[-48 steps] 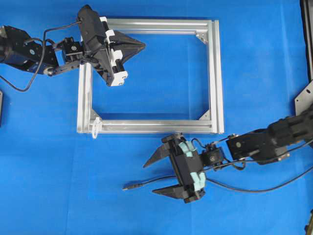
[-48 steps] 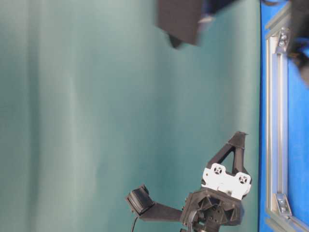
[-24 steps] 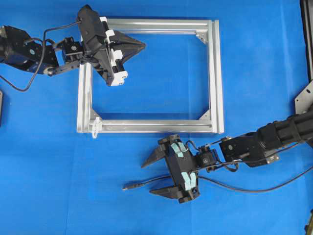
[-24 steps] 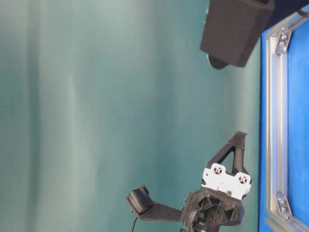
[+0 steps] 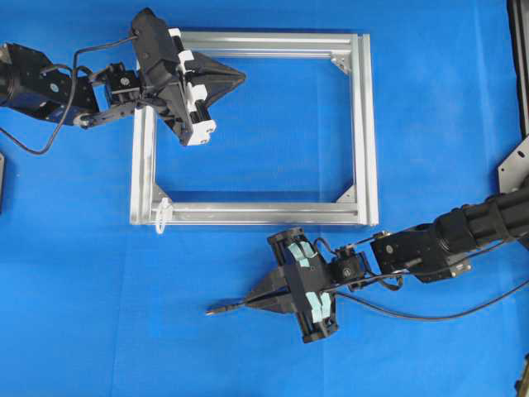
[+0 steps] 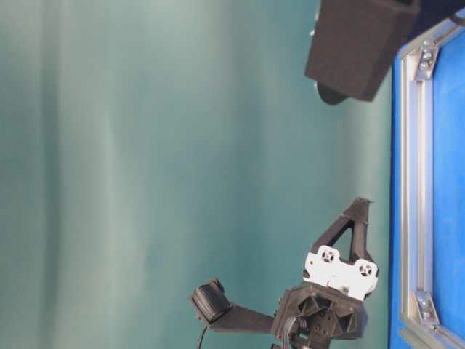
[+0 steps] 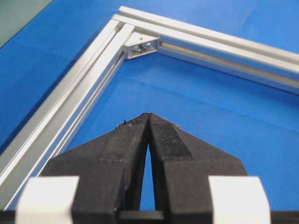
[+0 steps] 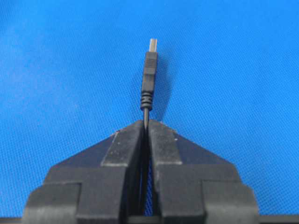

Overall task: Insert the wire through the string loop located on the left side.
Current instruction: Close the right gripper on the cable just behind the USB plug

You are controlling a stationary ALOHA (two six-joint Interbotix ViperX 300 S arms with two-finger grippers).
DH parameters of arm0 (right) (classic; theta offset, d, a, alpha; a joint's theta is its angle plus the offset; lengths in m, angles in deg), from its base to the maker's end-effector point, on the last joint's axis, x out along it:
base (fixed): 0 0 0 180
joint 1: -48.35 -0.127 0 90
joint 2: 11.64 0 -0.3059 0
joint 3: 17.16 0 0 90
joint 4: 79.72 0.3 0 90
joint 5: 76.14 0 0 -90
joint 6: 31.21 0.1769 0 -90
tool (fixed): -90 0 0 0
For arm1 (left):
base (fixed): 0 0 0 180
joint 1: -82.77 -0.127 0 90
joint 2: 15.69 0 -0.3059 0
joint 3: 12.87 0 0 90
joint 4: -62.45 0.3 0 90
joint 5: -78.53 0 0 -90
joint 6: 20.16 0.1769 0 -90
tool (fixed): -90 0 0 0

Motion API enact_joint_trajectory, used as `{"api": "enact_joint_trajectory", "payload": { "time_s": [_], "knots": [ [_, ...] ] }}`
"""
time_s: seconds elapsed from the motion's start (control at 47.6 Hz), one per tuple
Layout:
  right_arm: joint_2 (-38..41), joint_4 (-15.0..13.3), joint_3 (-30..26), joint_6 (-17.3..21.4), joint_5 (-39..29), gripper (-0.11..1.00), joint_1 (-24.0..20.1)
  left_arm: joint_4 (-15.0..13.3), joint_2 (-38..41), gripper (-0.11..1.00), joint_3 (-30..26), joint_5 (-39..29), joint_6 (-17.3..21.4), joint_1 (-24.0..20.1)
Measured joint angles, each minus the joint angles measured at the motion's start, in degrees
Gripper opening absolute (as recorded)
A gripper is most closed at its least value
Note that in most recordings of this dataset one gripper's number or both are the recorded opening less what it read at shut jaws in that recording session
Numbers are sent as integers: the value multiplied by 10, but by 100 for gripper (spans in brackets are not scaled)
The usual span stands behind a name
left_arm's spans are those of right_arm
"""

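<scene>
- Right gripper (image 5: 263, 299) pinches the wire (image 8: 148, 79) just behind its plug, tip pointing left.
- Loop (image 5: 161, 212) sits up-left, at the frame (image 5: 248, 212) corner.
- Left gripper (image 7: 149, 122) pressed together, empty (farther off).

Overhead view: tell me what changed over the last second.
The right gripper slid a little left and towards the wire, then its wide-open jaws shut on the wire just behind the plug, as the right wrist view confirms. The left gripper stayed shut over the frame; the string loop is untouched.
</scene>
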Motion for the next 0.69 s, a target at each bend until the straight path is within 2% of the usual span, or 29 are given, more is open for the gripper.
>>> {"api": "enact_joint_trajectory", "payload": {
  "time_s": [0.315,0.693],
  "knots": [
    [-4,0,0,4,-4,0,0,0,0,0,0,0,-1,0],
    [-103,-1,-1,3,-97,0,-4,0,0,0,1,0,-2,0]
  ]
}}
